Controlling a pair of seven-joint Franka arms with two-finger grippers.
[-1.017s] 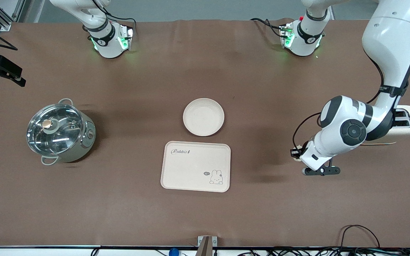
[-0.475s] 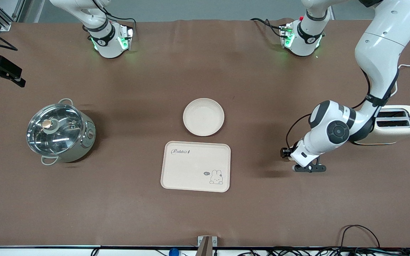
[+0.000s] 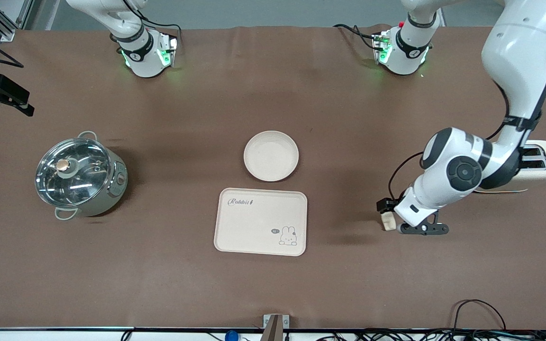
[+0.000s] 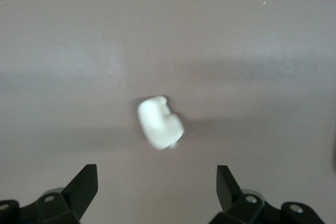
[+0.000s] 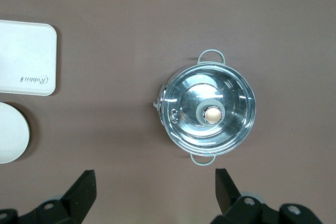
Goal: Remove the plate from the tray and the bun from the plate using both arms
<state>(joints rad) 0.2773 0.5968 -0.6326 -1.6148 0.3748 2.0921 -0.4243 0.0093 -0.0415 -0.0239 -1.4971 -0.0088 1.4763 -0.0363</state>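
The bun [image 3: 387, 221] is a small pale lump on the brown table toward the left arm's end, between the tray and the toaster. In the left wrist view the bun [image 4: 160, 122] lies free on the cloth. My left gripper [image 3: 385, 212] hangs just over it, open and empty, its fingertips [image 4: 86, 179] wide apart. The round cream plate [image 3: 271, 156] sits mid-table, farther from the front camera than the tray, and also shows in the right wrist view [image 5: 10, 132]. My right gripper [image 5: 155, 178] is open and empty, high over the table near the pot; it shows at the left edge of the front view.
A rectangular cream tray [image 3: 261, 221] with a rabbit drawing lies just nearer the front camera than the plate. A steel pot with a glass lid [image 3: 79, 176] stands toward the right arm's end. A cream toaster [image 3: 545, 163] stands by the left arm's elbow.
The left arm swung toward the tray, then back a little and up. The bun now shows free on the table below its open fingers. The plate, tray and pot have not moved.
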